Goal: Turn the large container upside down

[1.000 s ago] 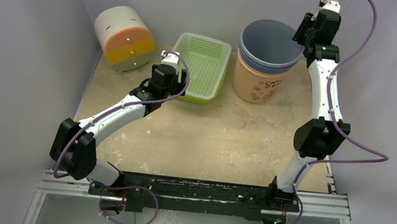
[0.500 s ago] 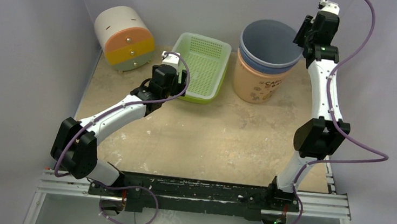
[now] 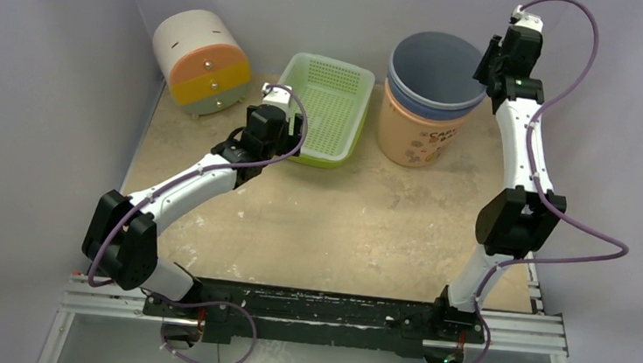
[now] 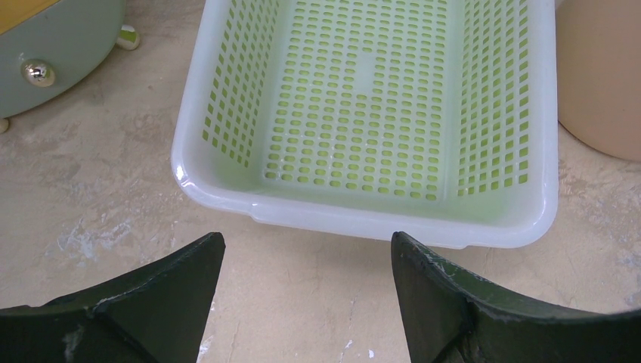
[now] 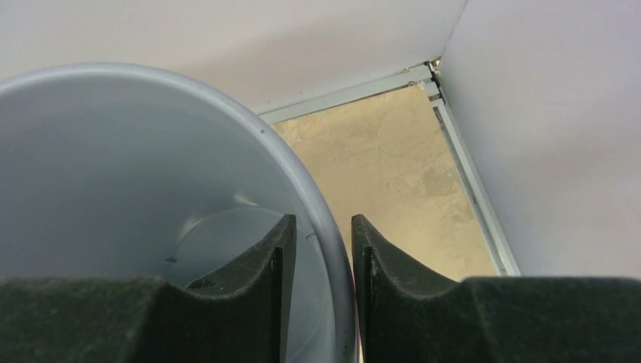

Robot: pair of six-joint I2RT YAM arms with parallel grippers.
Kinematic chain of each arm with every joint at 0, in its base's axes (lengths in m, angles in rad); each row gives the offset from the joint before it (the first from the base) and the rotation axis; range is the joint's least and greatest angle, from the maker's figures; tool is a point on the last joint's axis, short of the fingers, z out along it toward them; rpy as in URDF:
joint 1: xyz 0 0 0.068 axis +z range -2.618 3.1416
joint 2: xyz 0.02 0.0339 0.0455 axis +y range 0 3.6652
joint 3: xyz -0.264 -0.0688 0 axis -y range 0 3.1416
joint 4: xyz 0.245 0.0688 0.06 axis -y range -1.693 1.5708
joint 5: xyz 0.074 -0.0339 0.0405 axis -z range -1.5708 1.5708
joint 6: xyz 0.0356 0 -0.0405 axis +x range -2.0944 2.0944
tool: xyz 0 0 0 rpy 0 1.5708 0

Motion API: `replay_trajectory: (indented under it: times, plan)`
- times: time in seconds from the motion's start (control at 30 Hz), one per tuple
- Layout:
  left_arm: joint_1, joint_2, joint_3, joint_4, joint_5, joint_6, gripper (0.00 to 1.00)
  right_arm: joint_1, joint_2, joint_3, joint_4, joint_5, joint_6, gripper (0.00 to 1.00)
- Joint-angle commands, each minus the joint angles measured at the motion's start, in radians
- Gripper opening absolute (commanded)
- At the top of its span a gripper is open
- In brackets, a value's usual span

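Observation:
The large container (image 3: pixel 438 69) is a blue-grey bucket standing upright, mouth up, nested in an orange bucket (image 3: pixel 414 137) at the back right. My right gripper (image 3: pixel 486 62) straddles its right rim. In the right wrist view one finger is inside the container (image 5: pixel 113 166), the other outside, and the gripper (image 5: pixel 323 219) is closing on the rim. My left gripper (image 3: pixel 291 133) is open and empty, low over the table at the near end of the green basket (image 3: pixel 327 60). It is also open in the left wrist view (image 4: pixel 308 238).
The green perforated basket (image 4: pixel 363 215) lies between the arms' work areas, beside the orange bucket (image 4: pixel 605 76). A round white, orange and yellow drawer unit (image 3: pixel 201 61) stands at the back left. Walls close in behind and to the right of the container.
The right wrist has shifted slightly down at the container's rim. The container and the left arm have not visibly moved.

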Motion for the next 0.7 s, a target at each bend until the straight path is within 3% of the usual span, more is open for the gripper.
replay_trajectory:
  times: [0.0,0.1,0.27,0.37,0.67]
  plan:
    - [-0.007,-0.001,-0.009,0.024,-0.009,-0.005,0.78,-0.007,-0.027,0.005,0.025,0.018,-0.009,0.36]
    - [-0.007,-0.002,-0.008,0.024,-0.009,-0.005,0.78,-0.007,-0.032,-0.015,0.031,0.016,-0.002,0.34]
    - [-0.007,0.000,-0.003,0.026,-0.004,-0.005,0.78,-0.007,-0.060,-0.041,0.063,0.013,0.006,0.09]
    - [-0.007,0.002,-0.003,0.025,-0.005,-0.003,0.78,-0.009,-0.058,-0.020,0.054,-0.002,-0.002,0.00]
    - [-0.007,-0.011,-0.003,0.020,-0.012,-0.001,0.78,-0.010,-0.156,0.117,0.058,-0.089,0.057,0.00]
